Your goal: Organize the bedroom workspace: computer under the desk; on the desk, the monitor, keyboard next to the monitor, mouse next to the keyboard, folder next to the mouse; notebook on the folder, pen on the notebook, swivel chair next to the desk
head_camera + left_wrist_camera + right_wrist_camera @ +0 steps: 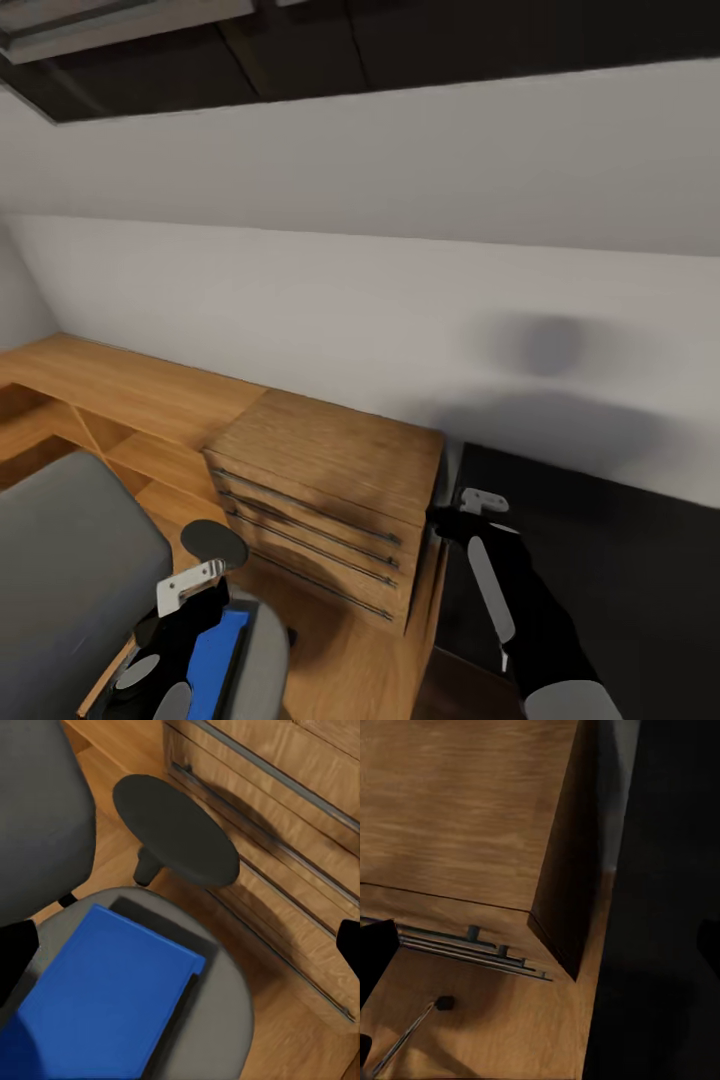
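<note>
White sloped wall (pixel 380 300) meets a dark-framed skylight (pixel 300 50) above. Oak dresser (pixel 330 500) with four drawers adjoins low oak shelving (pixel 90 400). Floor (pixel 495 1035) is light wood.

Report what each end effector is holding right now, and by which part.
Nothing is held. The left end effector hangs open above the folder on the chair; the right end effector is open near the dresser.

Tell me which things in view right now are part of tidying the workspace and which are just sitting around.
Part of the job:
- folder, lying on the chair seat
- swivel chair
- desk, black top at the right
- left gripper, above the folder

Just there:
- oak dresser with drawers
- low oak shelves
</note>
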